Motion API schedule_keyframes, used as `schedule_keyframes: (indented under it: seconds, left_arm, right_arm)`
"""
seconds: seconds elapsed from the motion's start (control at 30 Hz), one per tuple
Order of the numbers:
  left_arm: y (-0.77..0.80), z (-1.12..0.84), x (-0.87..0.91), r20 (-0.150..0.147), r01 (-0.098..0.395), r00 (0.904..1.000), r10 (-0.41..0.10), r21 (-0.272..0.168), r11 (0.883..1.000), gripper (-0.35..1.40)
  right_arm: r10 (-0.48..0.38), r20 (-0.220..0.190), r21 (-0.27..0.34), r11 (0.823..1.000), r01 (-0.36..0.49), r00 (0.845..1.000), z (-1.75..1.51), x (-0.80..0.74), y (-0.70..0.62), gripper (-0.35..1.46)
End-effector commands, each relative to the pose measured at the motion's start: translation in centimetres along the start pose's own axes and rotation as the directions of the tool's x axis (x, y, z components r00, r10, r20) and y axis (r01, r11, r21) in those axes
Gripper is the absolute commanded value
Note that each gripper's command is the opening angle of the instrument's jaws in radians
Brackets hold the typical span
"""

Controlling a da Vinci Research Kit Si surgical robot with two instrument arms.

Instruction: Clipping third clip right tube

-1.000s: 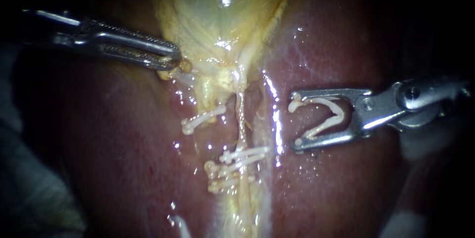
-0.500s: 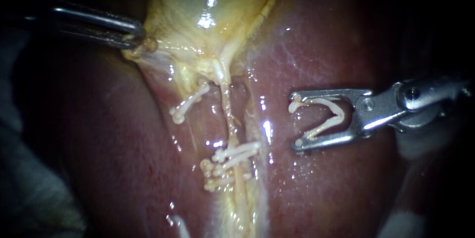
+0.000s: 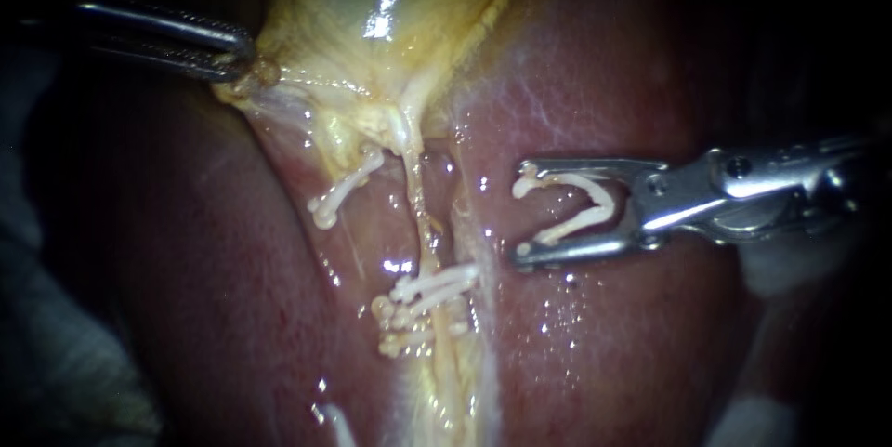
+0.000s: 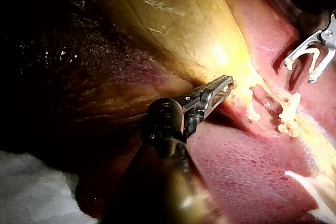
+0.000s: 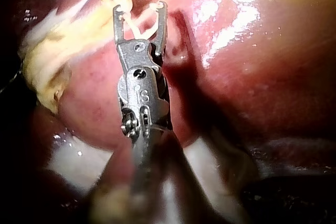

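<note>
Right instrument (image 3: 522,215) is closing in on the right tube (image 3: 418,215), hand holding an open clip (image 3: 585,205), not there yet | left instrument (image 3: 237,52), hand clenching the gallbladder (image 3: 372,38), is hauling it aside, stretching the tube above two clips (image 3: 432,287)

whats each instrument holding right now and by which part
The left instrument grips the gallbladder at the edge near its narrow end. The right instrument holds an open clip, one leg along each jaw.

surround: dark | white cloth (image 4: 31,187): at margins | light: spot-like
</note>
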Motion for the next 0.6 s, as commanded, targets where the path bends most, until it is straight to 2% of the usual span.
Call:
schedule_keyframes:
  seconds: [0.03,0.13,0.43,0.53,0.6]
  left_arm:
    - [0.0,0.01,0.0,0.0,0.0,1.0,0.0,0.001,1.0,-0.35]
    - [0.0,0.02,-0.01,-0.001,0.0,1.0,0.0,0.002,1.0,-0.35]
    - [0.0,0.02,-0.01,-0.001,0.0,1.0,0.0,0.002,1.0,-0.35]
    - [0.0,0.03,-0.01,-0.001,0.0,1.0,0.0,0.002,1.0,-0.35]
    - [0.01,0.03,-0.01,-0.001,0.0,1.0,0.0,0.003,1.0,-0.35]
  right_arm:
    - [0.031,0.0,0.0,1.0,-0.031,1.0,0.06,0.01,0.04,0.48]
    - [0.09,0.0,0.002,0.996,-0.09,0.996,0.19,-0.01,0.11,0.48]
    - [0.194,0.006,0.001,0.981,-0.194,0.981,0.67,-0.25,0.35,0.48]
    - [0.227,-0.005,0.02,0.974,-0.227,0.974,0.83,-0.3,0.4,0.48]
    - [0.261,-0.026,0.037,0.965,-0.26,0.965,0.93,-0.31,0.41,0.48]
